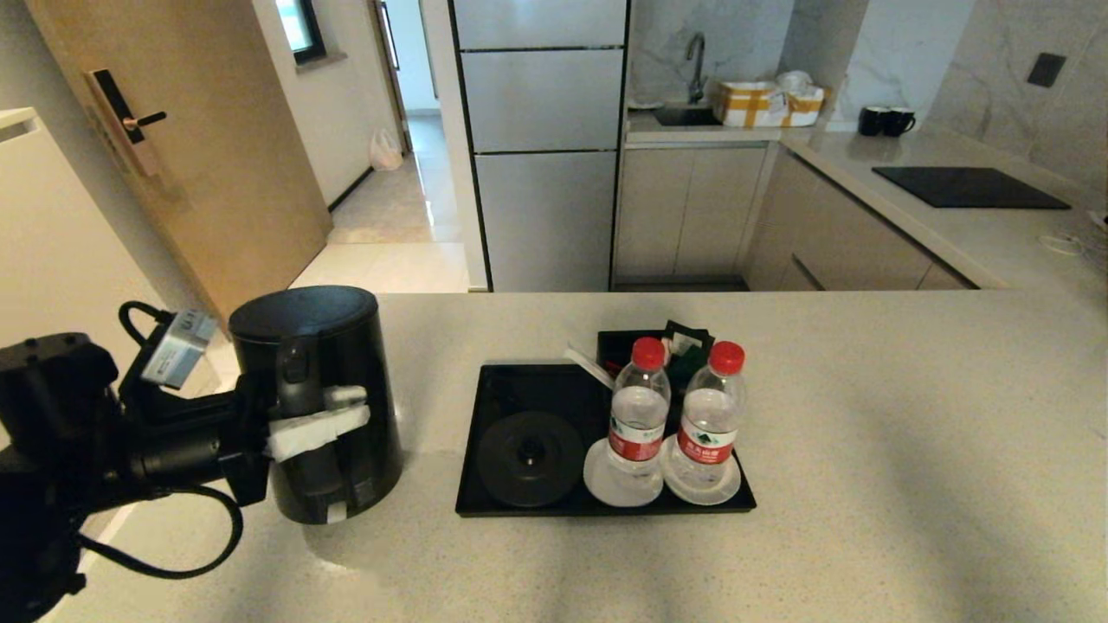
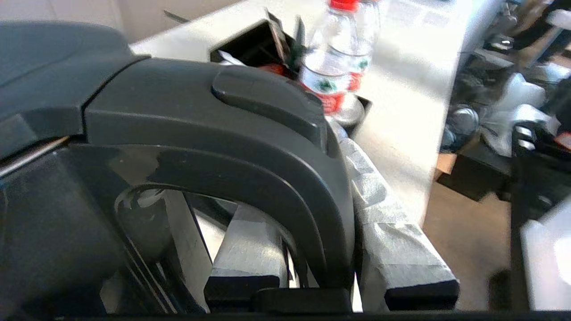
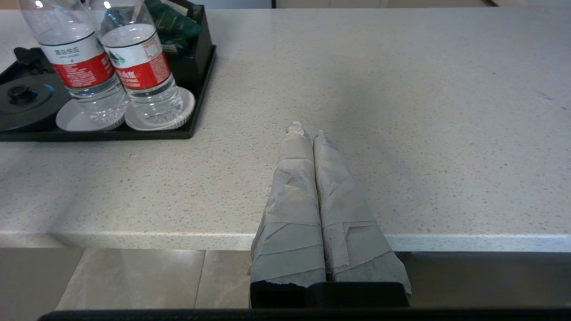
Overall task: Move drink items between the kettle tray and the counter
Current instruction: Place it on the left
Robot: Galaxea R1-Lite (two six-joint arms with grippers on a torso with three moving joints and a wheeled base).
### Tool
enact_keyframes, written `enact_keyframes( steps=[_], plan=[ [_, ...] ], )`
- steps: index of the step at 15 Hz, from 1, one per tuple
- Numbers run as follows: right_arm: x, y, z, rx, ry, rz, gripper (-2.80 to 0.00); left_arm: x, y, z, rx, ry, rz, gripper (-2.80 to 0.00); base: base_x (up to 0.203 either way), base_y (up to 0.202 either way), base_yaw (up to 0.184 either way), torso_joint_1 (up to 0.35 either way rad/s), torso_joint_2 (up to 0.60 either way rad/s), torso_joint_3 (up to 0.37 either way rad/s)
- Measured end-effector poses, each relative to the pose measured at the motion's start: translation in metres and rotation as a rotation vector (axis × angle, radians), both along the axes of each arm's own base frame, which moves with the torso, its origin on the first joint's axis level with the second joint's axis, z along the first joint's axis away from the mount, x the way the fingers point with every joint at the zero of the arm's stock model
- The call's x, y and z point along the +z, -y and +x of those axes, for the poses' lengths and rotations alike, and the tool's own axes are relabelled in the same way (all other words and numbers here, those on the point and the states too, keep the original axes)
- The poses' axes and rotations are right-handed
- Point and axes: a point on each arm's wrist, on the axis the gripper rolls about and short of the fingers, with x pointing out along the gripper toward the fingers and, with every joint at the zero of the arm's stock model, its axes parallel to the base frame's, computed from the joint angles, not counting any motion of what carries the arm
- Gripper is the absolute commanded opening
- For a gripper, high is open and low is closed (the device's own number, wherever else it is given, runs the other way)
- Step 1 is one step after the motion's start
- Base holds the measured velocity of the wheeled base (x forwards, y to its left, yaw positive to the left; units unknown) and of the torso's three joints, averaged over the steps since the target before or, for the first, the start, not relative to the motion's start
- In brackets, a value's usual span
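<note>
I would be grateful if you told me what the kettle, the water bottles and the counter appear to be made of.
The kettle, its handle clamped by the left gripper, looks like matte black plastic, showing only dull sheen. The water bottles look like thin clear plastic, see-through with ribbed walls and red caps. The counter seems polished stone or composite: beige, speckled, reflective.

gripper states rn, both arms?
Left gripper: closed on the kettle handle; the kettle is held just above the counter beside the kettle tray.
Right gripper: closed, empty, at the counter's near edge.
</note>
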Motion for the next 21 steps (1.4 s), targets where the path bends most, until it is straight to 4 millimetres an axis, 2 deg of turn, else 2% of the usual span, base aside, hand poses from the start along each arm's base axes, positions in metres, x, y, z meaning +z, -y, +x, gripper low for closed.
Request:
enact_keyframes(
  steps=[5, 9, 14, 15, 21],
  plan=[
    [0.000, 0.000, 0.000, 0.000, 0.001, 0.000, -2.80, -0.012, -0.009, 0.003, 0.016, -0.025, 0.002, -2.80, 0.000, 0.000, 0.000, 0.000, 0.00, 0.000],
    [0.000, 0.000, 0.000, 0.000, 0.001, 0.000, -2.80, -0.026, -0.009, 0.011, 0.014, -0.027, 0.012, -2.80, 0.000, 0.000, 0.000, 0.000, 0.00, 0.000],
    [0.000, 0.000, 0.000, 0.000, 0.001, 0.000, -2.80, -0.042, -0.009, 0.008, 0.008, -0.076, 0.011, -2.80, 0.000, 0.000, 0.000, 0.000, 0.00, 0.000],
    [0.000, 0.000, 0.000, 0.001, 0.001, 0.000, -2.80, -0.045, -0.009, 0.008, 0.009, -0.084, 0.011, 0.00, 0.000, 0.000, 0.000, 0.000, 0.00, 0.000],
    [0.000, 0.000, 0.000, 0.001, 0.001, 0.000, -2.80, -0.048, -0.009, 0.010, 0.016, -0.085, 0.007, 0.00, 0.000, 0.000, 0.000, 0.000, 0.00, 0.000]
  ],
)
